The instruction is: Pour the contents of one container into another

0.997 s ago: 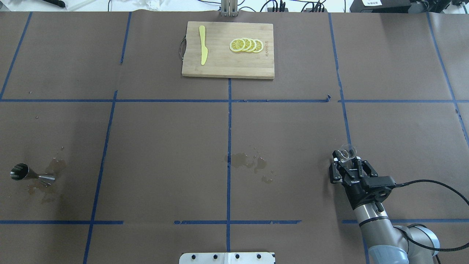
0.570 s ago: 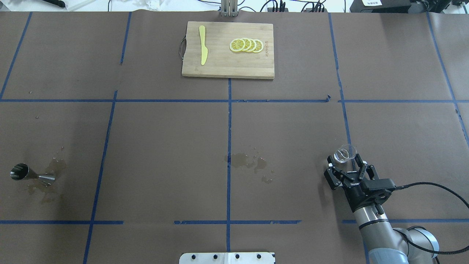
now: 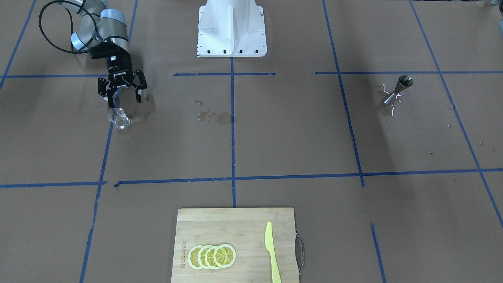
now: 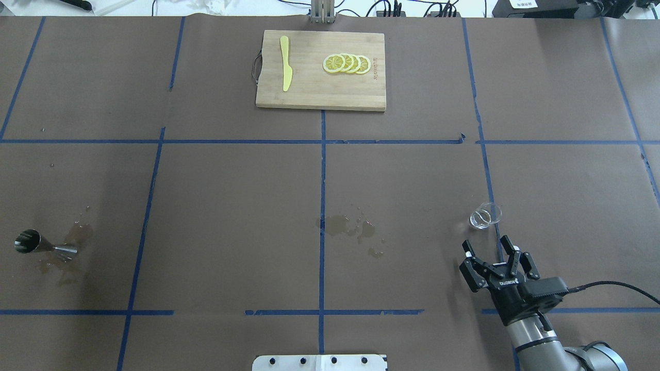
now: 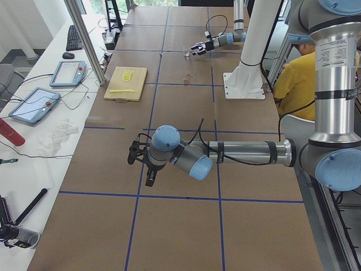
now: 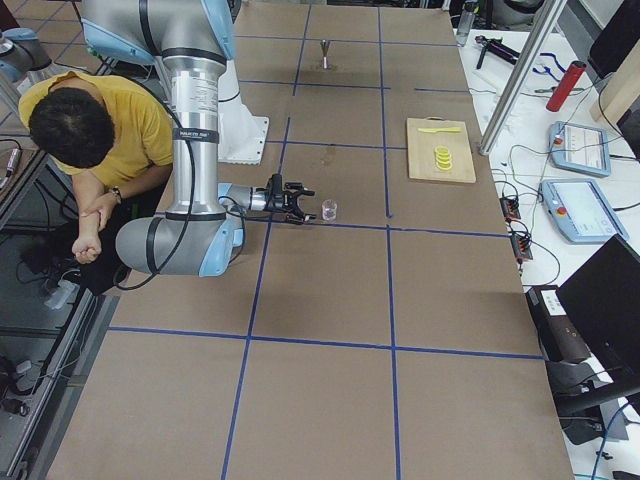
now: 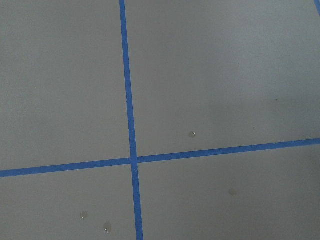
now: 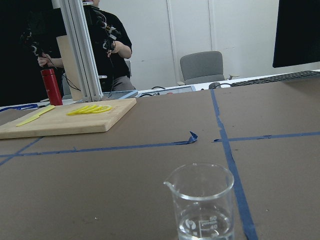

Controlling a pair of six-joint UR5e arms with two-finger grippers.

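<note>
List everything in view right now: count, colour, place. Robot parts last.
glass cup: one, clear, upright on the table's right side, by a blue tape line
steel jigger: one, shiny silver, far left side, in a wet patch
wet patches: two, dark, one near table centre, one around the jigger
cutting board: one, light wood, far middle of the table
lemon slices: four, yellow, overlapping on the board
knife: one, yellow, on the board near its handle end
table: one, brown with a blue tape grid
people: two, one in a yellow shirt beside the robot's base, one in a black shirt beyond the table
right claw: open, just in front of the cup, not touching
left claw: over bare table; open
</note>
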